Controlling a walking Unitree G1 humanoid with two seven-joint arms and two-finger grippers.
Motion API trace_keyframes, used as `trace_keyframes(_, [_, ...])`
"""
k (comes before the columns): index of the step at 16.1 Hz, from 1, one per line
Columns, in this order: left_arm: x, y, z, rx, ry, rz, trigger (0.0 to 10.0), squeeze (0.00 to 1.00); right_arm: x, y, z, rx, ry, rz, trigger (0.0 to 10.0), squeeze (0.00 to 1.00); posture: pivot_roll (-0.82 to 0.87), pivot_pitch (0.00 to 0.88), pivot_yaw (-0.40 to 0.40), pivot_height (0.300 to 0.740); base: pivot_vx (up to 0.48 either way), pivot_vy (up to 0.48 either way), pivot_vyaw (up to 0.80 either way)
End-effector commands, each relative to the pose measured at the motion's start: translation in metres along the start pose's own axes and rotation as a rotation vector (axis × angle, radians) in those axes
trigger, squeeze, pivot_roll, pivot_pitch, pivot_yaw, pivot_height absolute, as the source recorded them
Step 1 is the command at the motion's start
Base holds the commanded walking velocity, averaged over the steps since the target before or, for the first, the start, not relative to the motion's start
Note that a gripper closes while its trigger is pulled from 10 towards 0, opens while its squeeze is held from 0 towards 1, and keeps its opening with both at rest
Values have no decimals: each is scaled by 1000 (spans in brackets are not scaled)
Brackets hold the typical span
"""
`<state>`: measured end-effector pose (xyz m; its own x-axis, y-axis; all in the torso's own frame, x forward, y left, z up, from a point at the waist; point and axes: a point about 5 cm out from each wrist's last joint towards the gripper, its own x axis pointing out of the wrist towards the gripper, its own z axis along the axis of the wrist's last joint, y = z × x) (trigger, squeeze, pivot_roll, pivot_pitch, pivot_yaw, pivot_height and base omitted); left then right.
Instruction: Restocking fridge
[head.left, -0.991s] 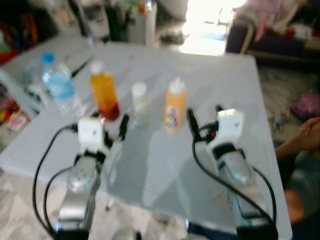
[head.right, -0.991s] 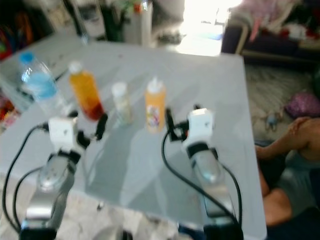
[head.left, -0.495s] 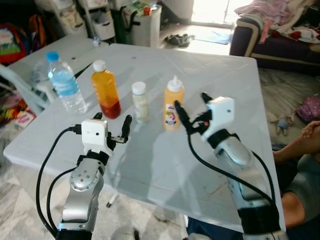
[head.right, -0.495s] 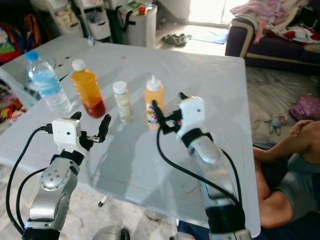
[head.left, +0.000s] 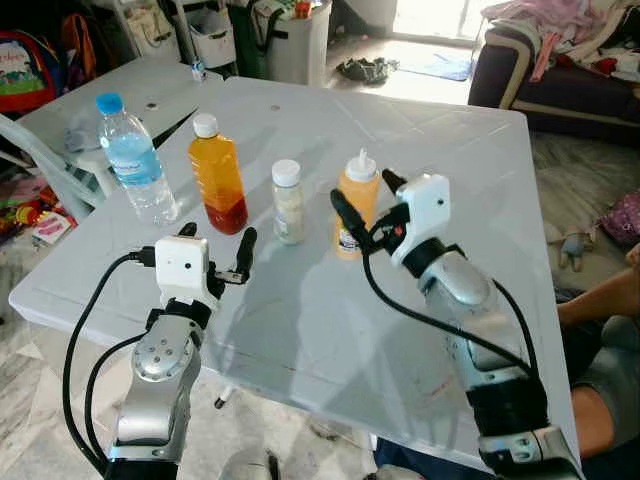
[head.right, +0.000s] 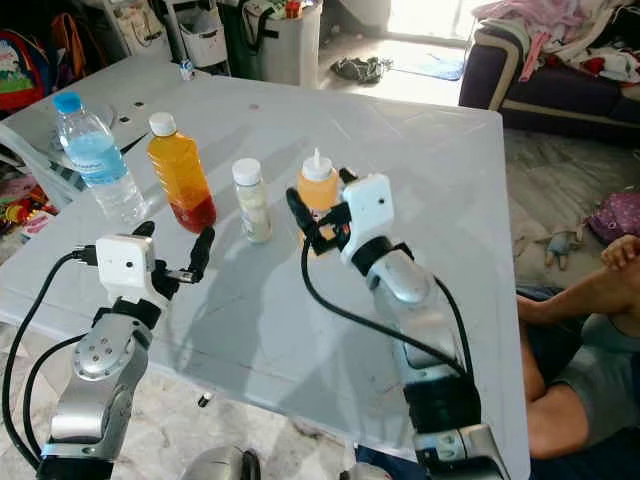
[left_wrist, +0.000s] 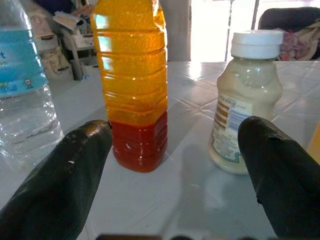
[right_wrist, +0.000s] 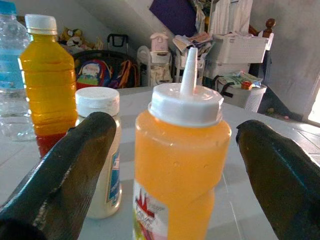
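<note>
Straddling the squeeze bottle (right_wrist: 181, 165) wide open, the right gripper (head.left: 363, 205) is gripping nothing; left gripper (head.left: 216, 250) is hovering open over the counter (head.left: 470, 190).

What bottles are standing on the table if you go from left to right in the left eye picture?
Water bottle → orange juice bottle → small white-capped bottle → orange squeeze bottle, which stands between the fingers of the open right gripper.

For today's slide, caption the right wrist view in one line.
Open right gripper lined up on the orange squeeze bottle, fingers either side.
</note>
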<state>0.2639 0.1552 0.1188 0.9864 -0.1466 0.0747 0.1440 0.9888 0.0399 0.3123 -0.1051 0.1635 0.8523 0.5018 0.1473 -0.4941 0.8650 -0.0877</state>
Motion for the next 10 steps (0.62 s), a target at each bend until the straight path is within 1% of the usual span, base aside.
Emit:
trace_keyframes(1, [-2,4,2,16,2,5,10000,0,2,-2,3,-1,-13,5,10000,0,96,49,30,740,0,0,0])
trace_keyframes(5, [-2,3,2,19,7,1,10000,0,7,-1,1,11,-13,22,10000,0,105,57,39,740,0,0,0])
trace_keyframes(6, [-3,3,2,24,12,-7,10000,0,17,0,3,44,-16,62,10000,0,111,55,41,740,0,0,0])
trace_keyframes(7, [-3,3,2,25,13,-8,10000,0,20,0,3,43,-15,72,10000,0,112,54,42,740,0,0,0])
trace_keyframes(8, [-3,4,2,27,14,-9,10000,0,24,1,5,38,-19,89,8000,0,115,54,41,740,0,0,0])
trace_keyframes(9, [-3,4,2,27,15,-9,10000,0,25,1,5,36,-19,96,8000,0,118,53,40,740,0,0,0])
trace_keyframes(10, [-3,4,2,28,15,-9,10000,0,27,1,6,32,-18,100,8706,0,118,53,40,740,0,0,0])
